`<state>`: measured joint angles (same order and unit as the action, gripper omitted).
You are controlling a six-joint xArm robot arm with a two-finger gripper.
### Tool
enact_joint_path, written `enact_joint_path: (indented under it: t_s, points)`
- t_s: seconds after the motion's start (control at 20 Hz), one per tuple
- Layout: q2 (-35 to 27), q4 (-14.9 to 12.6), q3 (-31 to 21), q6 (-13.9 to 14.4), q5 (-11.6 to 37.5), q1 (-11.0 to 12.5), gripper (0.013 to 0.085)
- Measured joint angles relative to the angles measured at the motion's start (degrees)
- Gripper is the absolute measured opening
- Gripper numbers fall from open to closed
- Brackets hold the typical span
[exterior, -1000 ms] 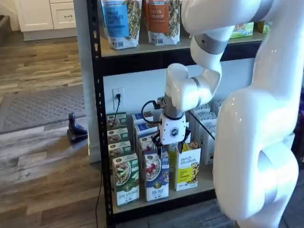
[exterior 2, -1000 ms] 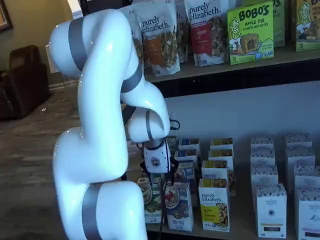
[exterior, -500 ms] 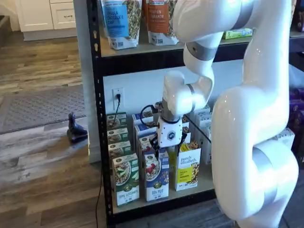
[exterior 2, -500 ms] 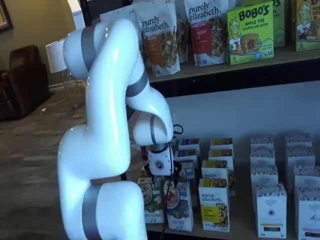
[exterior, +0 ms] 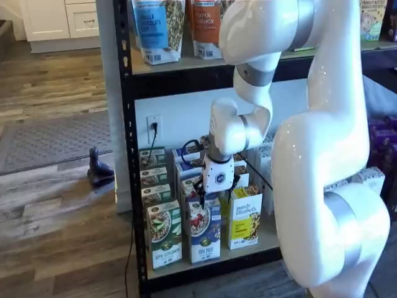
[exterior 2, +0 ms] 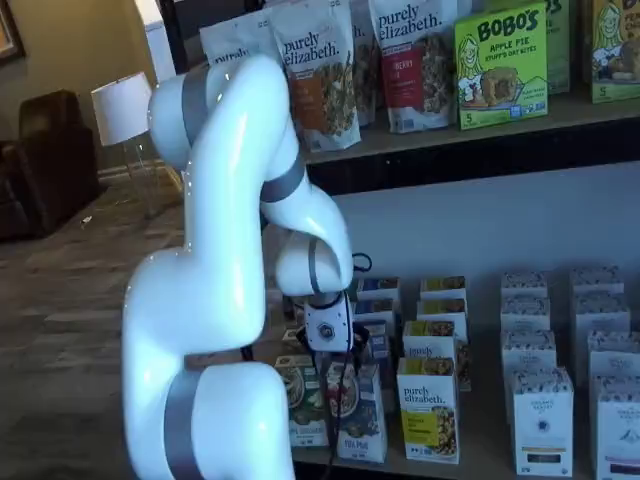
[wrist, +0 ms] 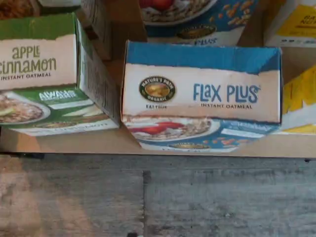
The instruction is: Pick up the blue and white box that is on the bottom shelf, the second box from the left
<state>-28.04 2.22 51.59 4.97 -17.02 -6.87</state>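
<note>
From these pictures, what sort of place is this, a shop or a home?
Probably a mock shop corner inside a home: a black rack with rows of boxes and pouches, but also a lamp and white cabinets.

The blue and white box (wrist: 201,94) is matt printed cardboard with slightly worn edges. The bottom shelf (wrist: 123,143) is a smooth pale board. The floor (wrist: 158,197) looks like grey wood planks, a little rough. The arm (exterior: 322,155) is glossy white plastic.
</note>
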Motion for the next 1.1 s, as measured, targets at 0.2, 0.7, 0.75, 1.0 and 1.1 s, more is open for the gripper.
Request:
enact_joint_path:
  t_s: [0.2, 0.7, 0.75, 1.0, 1.1]
  points:
    - [-2.5, 1.6, 3.0, -1.5, -0.2, 0.0, 0.085]
    - [-7.2, 2.0, 10.0, -1.5, -2.1, -0.4, 0.085]
    - [-7.5, 2.4, 10.6, -1.8, -2.6, -0.4, 0.085]
    - [-8.5, 3.0, 12.6, -2.5, -3.3, -0.2, 0.085]
    - [-8.8, 2.2, 13.3, -2.0, -3.6, 0.1, 0.085]
